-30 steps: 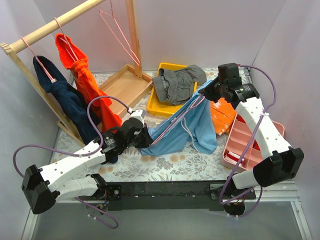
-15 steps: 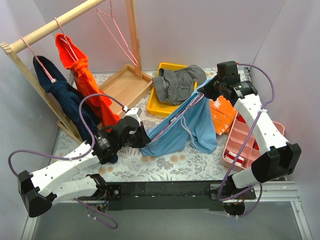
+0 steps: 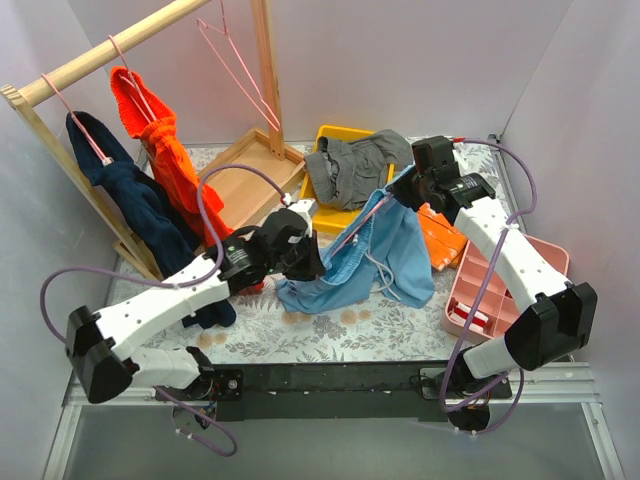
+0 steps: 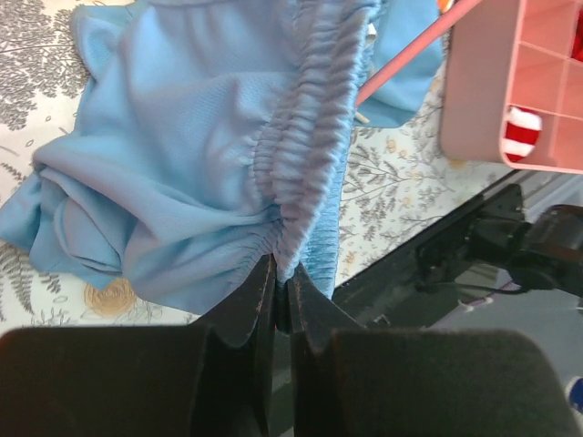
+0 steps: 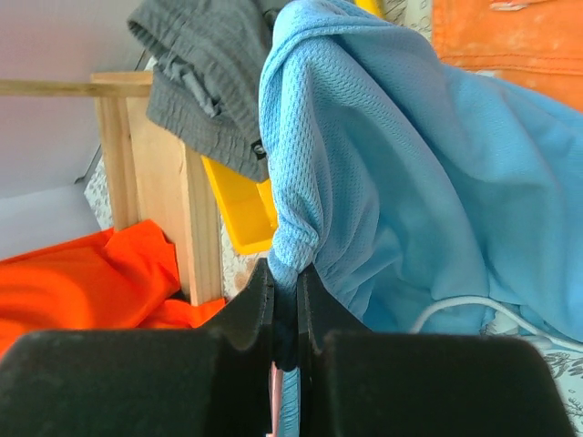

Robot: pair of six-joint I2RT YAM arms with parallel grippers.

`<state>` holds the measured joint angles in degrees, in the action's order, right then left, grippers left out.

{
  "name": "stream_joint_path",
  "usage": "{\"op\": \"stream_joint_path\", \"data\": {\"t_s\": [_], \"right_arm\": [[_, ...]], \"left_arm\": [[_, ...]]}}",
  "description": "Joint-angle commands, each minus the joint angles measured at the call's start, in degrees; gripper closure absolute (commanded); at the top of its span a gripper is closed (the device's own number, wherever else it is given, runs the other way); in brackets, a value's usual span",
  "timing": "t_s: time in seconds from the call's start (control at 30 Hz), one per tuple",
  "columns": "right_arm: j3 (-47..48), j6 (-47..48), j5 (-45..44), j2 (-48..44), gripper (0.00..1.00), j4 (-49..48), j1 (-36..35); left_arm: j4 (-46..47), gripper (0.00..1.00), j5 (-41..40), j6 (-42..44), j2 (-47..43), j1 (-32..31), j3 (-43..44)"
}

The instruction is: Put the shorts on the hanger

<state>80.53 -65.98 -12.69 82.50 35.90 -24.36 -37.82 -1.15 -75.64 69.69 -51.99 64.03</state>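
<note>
The light blue shorts (image 3: pixel 385 255) hang bunched between my two grippers above the table's middle. My left gripper (image 3: pixel 312 262) is shut on the gathered elastic waistband (image 4: pixel 301 137), pinching it at the fingertips (image 4: pixel 282 273). My right gripper (image 3: pixel 393 192) is shut on a fold of the shorts (image 5: pixel 410 164) at the upper right, the fabric squeezed between its jaws (image 5: pixel 285 273). The pink hanger (image 3: pixel 360 225) runs as a thin wire through the shorts between the grippers. A sliver of the hanger (image 5: pixel 273 396) shows between the right jaws, and a length of the hanger (image 4: pixel 410 47) pokes out past the waistband.
Dark grey shorts (image 3: pixel 355 165) lie in the yellow tray (image 3: pixel 308 215) behind. An orange cloth (image 3: pixel 445 232) and a pink compartment tray (image 3: pixel 500 285) sit on the right. On the left stands a wooden rack (image 3: pixel 110 50) with hung garments, a spare pink hanger (image 3: pixel 240 75) and a wooden tray (image 3: pixel 245 175).
My left gripper has moved right and away from the near edge with the waistband, toward the right gripper. The shorts, stretched before, now hang bunched. The right gripper shifted slightly left.
</note>
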Motion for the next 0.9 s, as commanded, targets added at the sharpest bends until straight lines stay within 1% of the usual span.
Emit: {"op": "stream_joint_path", "data": {"t_s": [0.0, 0.03, 0.1, 0.13, 0.2, 0.23, 0.27, 0.33, 0.37, 0.4, 0.47, 0.53, 0.6, 0.67, 0.73, 0.8, 0.87], "right_arm": [[-0.2, -3.55, -4.45, -0.32, 0.99, -1.8, 1.15], [-0.46, -3.89, -3.41, -0.15, 0.99, -1.45, 1.5], [-0.81, -3.9, -1.91, 0.12, 0.99, -1.01, 2.56], [-0.9, -3.98, -1.38, 0.38, 0.99, -0.66, 2.74], [-1.16, -3.81, -0.68, 0.38, 0.99, -0.83, 3.35], [-1.6, -3.72, 0.89, 0.56, 0.99, -1.18, 3.61], [-1.78, -3.37, 1.61, 0.56, 0.99, -1.53, 3.79], [-1.35, -2.58, 3.54, 1.17, 0.99, -1.36, 4.76], [-0.99, -2.49, 3.98, 1.52, 0.99, -1.27, 5.02], [-0.73, -2.49, 4.51, 1.79, 0.99, -1.01, 5.81], [0.23, -2.4, 6.79, 2.84, 0.99, -1.01, 6.69], [1.29, -2.58, 9.33, 4.41, 0.99, -1.01, 7.66], [3.13, -2.84, 11.53, 5.82, 0.99, -0.92, 8.36], [4.8, -2.84, 14.6, 8.55, 0.99, 0.83, 8.89], [7.18, -2.49, 15.15, 10.48, 0.99, 1.89, 9.33], [7.71, -2.4, 15.32, 11.1, 0.99, 1.81, 9.94], [7.53, -2.32, 16.64, 11.63, 0.99, 1.02, 10.47]], "left_arm": [[5.72, 0.95, 1.85, 3.12, 4.39, -0.05, 1.97], [6.44, 0.89, 1.85, 3.56, 6.05, -0.04, 2.67], [7.32, 0.88, 1.85, 4.7, 7.3, 0.13, 5.04], [7.24, 0.87, -0.67, 5.14, 8.0, 0.22, 5.75], [6.97, 0.87, -2.27, 6.28, 9.32, 1.36, 7.07], [6.97, 0.87, -1.76, 7.25, 9.67, 2.41, 7.25], [7.15, 0.88, -0.97, 7.6, 10.02, 4.85, 7.25], [6.89, 0.89, 0.87, 9.18, 10.46, 6.89, 8.3], [6.71, 0.85, 1.06, 9.97, 11.07, 7.86, 8.91], [6.1, 0.79, 3.15, 10.94, 11.52, 7.95, 9.62], [4.7, 0.71, 2.38, 12.44, 12.66, 8.21, 12.43], [3.37, 0.6, 2.03, 13.14, 13.98, 8.65, 14.53], [3.46, 0.57, 2.81, 14.55, 14.85, 9.53, 15.42], [2.67, 0.49, 3.34, 16.38, 15.91, 9.89, 16.91], [1.53, 0.45, 4.31, 17.45, 15.57, 9.89, 17.27], [1.17, 0.43, 6.32, 19.37, 13.9, 9.89, 15.08], [0.65, 0.43, 5.46, 20.0, 10.12, 9.89, 12.36]]}}
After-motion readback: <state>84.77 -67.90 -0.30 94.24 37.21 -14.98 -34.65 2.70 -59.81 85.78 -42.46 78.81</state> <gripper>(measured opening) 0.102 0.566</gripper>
